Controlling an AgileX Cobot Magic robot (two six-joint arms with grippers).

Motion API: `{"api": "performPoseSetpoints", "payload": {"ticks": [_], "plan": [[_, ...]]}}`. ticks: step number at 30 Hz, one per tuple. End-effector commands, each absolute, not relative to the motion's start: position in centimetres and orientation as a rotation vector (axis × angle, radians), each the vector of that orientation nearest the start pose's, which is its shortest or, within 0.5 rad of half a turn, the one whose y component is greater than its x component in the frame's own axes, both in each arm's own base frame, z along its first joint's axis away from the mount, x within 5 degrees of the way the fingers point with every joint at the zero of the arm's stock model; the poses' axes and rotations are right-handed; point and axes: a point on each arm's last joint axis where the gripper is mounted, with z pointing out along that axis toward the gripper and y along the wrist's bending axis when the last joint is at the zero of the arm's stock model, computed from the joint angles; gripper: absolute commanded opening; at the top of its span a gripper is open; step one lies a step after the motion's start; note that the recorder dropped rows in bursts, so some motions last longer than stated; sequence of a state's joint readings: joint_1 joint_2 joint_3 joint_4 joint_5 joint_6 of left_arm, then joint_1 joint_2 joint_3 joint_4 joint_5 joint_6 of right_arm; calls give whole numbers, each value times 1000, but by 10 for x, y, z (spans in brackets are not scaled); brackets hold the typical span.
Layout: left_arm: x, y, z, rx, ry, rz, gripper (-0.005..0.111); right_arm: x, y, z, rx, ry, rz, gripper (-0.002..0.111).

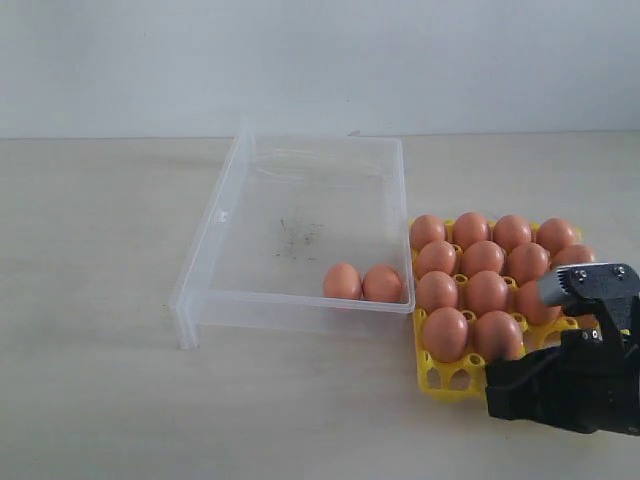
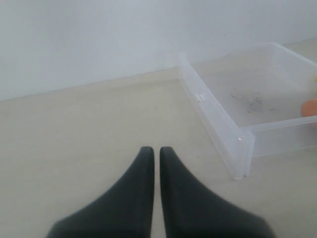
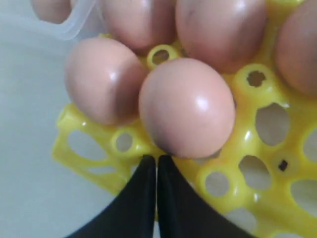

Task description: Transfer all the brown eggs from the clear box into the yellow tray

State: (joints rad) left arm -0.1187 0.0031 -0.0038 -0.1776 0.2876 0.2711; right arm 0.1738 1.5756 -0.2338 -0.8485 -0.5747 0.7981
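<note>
Against the near wall of the box (image 1: pixel 212 228), at the corner beside the tray (image 1: pixel 432 378), two eggs (image 1: pixel 343 281) lie touching each other; the others sit in tray cells. I see my right gripper (image 3: pixel 157 159) closed and empty over the tray's near edge, tips just beside a seated egg. My left gripper (image 2: pixel 154 150) hangs closed over bare table (image 2: pixel 74 148), empty too. I judge these eggs light, smooth, slippery and brittle: I'd open wide, straddle the widest part, and close gently.

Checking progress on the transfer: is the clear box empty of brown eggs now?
No, two brown eggs lie side by side inside the clear box, against its front wall near the tray.
</note>
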Motion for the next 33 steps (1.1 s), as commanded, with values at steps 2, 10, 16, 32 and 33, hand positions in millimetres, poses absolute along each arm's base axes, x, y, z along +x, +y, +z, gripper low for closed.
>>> {"api": "performPoseSetpoints", "payload": {"ticks": [2, 10, 16, 32, 33], "plan": [[54, -11, 188, 235, 1749, -60, 4, 171, 86, 147, -560, 2166, 829, 0], [54, -11, 188, 235, 1749, -60, 4, 126, 84, 232, -890, 1437, 535, 0], [54, -11, 188, 235, 1749, -60, 4, 126, 57, 223, -632, 1494, 251, 0], [54, -11, 188, 235, 1749, -60, 4, 120, 40, 202, -351, 1571, 247, 0], [54, -11, 188, 235, 1749, -60, 4, 120, 40, 202, -343, 1568, 257, 0]]}}
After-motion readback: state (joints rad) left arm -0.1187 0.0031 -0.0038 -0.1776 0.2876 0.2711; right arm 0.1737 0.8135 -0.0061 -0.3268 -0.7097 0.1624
